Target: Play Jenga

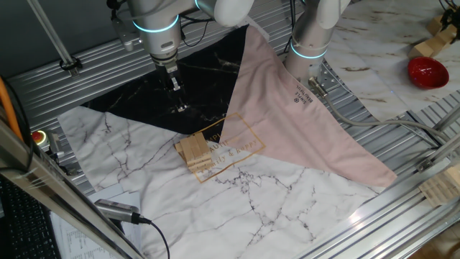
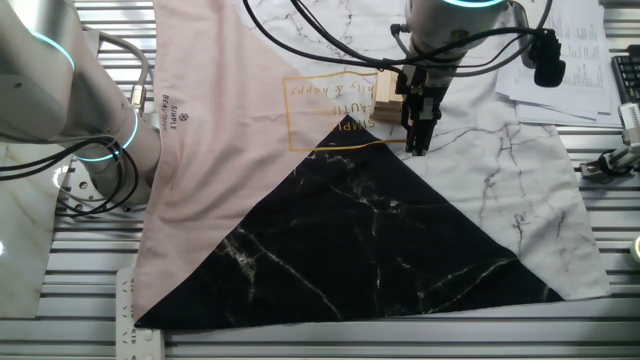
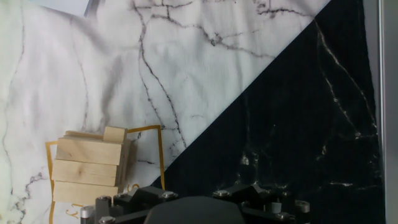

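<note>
The Jenga (image 1: 194, 151) is a small tan tower of crosswise wooden bars. It stands on the white marbled part of the cloth, on a gold printed square. In the hand view the Jenga (image 3: 90, 168) is at the lower left, with one bar sticking up at its top. In the other fixed view the Jenga (image 2: 387, 100) is partly hidden behind the hand. My gripper (image 1: 181, 106) hangs over the black marbled part of the cloth (image 1: 194, 79), apart from the tower, fingers wide open and empty. It also shows in the other fixed view (image 2: 416, 148). The hand view shows only the gripper's base, not the fingertips.
The cloth's pink part adjoins the black and white ones. A second arm's base (image 1: 310, 50) stands behind it. A red object (image 1: 428, 72) and wooden pieces (image 1: 440, 32) lie at the far right; a pale wooden block (image 1: 442, 188) sits on the right rail. A cabled grey device (image 1: 118, 210) lies at the front left.
</note>
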Robot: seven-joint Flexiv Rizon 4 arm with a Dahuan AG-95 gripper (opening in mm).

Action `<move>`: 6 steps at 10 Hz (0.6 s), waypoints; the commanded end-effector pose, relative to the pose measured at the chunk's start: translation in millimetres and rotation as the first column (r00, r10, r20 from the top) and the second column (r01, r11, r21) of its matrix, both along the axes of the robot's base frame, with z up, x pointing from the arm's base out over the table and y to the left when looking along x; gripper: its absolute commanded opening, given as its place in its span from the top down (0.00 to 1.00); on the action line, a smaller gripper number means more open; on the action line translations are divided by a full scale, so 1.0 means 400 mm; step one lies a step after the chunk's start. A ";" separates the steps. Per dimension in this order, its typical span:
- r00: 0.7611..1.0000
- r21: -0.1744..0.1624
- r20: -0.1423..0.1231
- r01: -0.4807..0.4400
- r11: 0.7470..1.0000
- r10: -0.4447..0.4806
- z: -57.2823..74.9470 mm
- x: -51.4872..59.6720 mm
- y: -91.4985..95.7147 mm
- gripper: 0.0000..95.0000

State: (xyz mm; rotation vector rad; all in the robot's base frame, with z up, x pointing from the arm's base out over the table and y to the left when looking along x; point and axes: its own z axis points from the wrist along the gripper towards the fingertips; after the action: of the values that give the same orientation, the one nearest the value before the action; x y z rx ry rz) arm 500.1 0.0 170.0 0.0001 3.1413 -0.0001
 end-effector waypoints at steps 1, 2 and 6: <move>1.000 0.000 0.000 0.000 1.000 0.000 0.000 0.000 0.000 0.00; 0.999 -0.057 -0.045 -0.018 0.998 0.016 0.000 0.001 0.000 1.00; 0.999 -0.058 -0.045 -0.019 0.998 0.016 0.001 0.000 0.001 1.00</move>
State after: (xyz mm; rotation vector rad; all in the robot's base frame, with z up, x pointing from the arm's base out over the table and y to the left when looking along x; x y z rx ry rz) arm 502.3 1.2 169.6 -0.0282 3.1890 -0.0957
